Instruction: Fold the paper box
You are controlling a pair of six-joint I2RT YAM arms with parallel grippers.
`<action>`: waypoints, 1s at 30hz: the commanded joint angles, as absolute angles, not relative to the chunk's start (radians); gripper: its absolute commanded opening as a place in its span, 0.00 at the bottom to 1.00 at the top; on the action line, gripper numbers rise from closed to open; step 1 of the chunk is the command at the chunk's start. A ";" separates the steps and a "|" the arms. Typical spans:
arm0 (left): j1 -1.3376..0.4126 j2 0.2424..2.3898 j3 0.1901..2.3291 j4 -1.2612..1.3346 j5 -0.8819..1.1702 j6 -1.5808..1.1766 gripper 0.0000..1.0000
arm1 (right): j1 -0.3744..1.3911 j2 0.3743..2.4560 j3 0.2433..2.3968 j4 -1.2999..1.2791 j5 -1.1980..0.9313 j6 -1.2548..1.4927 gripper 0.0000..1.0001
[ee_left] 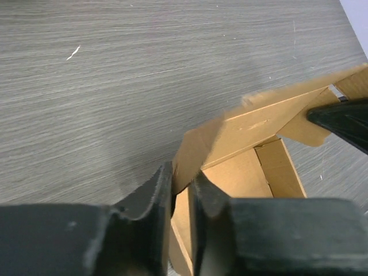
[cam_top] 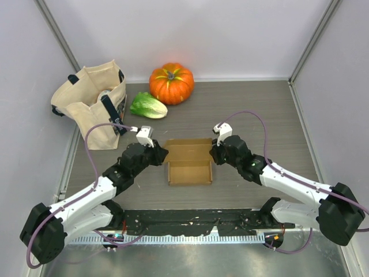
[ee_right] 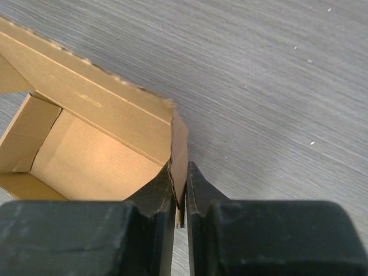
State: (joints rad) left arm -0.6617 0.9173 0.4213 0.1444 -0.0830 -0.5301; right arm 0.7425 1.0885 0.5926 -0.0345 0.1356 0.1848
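At the middle of the table (cam_top: 259, 115), between my two arms, the paper box (cam_top: 189, 167) sits with its hollow facing up. My left gripper (ee_left: 181, 181) is clamped on the cardboard at its left end. My right gripper (ee_right: 179, 184) pinches its right end. A pumpkin (cam_top: 171, 82) stands well behind.

a grey wood-grain surface (cam_top: 265, 115) sits boxed in by a plain pale back wall (cam_top: 190, 34) and side walls (cam_top: 23, 57), evenly lit. metal frame posts (cam_top: 56, 29) rise at the far corners. a black plate (cam_top: 190, 218) and a brushed steel strip (cam_top: 190, 257) line the near edge.
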 commanded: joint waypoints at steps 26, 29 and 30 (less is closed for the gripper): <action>-0.824 1.241 0.578 0.408 -0.594 -0.643 0.00 | 0.881 1.284 0.626 0.343 0.810 0.416 0.06; -0.851 1.241 0.546 0.442 -0.607 -0.658 0.00 | 0.882 1.281 0.578 0.379 0.815 0.440 0.08; -0.856 1.236 0.534 0.442 -0.609 -0.670 0.00 | 0.882 1.278 0.568 0.386 0.812 0.445 0.09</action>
State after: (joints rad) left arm -0.8303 1.2415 0.5697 0.3500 -0.5335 -0.6281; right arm 0.8768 1.2854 0.6079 0.2420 0.7353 0.3962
